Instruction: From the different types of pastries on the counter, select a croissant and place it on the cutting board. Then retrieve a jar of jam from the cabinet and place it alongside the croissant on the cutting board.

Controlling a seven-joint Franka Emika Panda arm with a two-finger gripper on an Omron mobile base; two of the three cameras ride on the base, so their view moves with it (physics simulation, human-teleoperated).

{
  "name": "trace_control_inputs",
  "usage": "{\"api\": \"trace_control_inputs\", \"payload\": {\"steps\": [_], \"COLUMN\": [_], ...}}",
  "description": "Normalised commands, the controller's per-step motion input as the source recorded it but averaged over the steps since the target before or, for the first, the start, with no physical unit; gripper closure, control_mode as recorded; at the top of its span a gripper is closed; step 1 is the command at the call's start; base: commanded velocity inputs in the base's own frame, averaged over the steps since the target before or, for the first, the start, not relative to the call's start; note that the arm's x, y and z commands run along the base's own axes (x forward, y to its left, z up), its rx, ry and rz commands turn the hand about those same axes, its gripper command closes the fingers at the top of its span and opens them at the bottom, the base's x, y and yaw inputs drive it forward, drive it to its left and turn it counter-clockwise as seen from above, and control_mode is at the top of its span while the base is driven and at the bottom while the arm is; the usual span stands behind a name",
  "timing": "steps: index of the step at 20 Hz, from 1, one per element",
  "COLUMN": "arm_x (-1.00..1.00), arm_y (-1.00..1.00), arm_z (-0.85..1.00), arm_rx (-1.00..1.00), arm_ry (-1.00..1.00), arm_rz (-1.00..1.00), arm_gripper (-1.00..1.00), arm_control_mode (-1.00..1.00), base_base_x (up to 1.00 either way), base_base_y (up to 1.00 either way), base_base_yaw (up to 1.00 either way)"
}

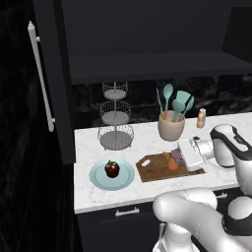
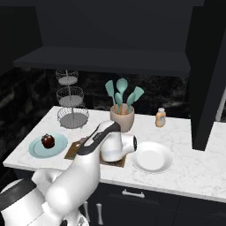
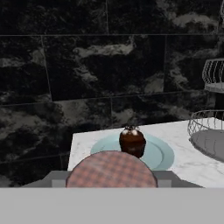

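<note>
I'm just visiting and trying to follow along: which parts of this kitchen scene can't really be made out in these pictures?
- Gripper: left base view, whether the fingers are open or shut, hidden by the hand over the cutting board.
- Cutting board: right base view, mostly covered by the arm.
- Checked lid: hand view, cut off by the bottom.
- Wire basket stand: hand view, cut by the right edge.
- Small bottle: right base view, label too small.

A cupcake (image 1: 112, 169) is sitting on a plate (image 1: 97, 178) at the counter's (image 1: 93, 199) left end. The cutting board (image 1: 150, 170) is lying just right of it, with the wire tiered stand (image 1: 115, 114) behind and a utensil crock (image 1: 171, 126) standing further right.
</note>
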Motion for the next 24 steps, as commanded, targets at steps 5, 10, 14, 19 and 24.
{"api": "trace_control_inputs", "payload": {"steps": [5,10,14,19,24], "arm_x": [0.23,0.25,0.17,0.79,0.32], "arm_y": [-0.93,-0.86,-0.09,-0.34,-0.08], "arm_z": [-0.31,-0.14,-0.05,-0.06,-0.07], "arm_rx": [0.01,0.01,0.02,0.05,0.00], "arm_ry": [0.02,0.00,0.00,0.00,-0.01], "arm_rz": [0.04,0.12,0.01,0.00,0.00], "arm_gripper": [1.00,1.00,1.00,1.00,1.00], "arm_control_mode": [-1.00,-1.00,-1.00,-1.00,-1.00], "base_base_x": [0.00,0.00,0.00,0.00,0.00], "base_base_y": [0.00,0.00,0.00,0.00,0.00], "base_base_yaw": [0.00,0.00,0.00,0.00,0.00]}}
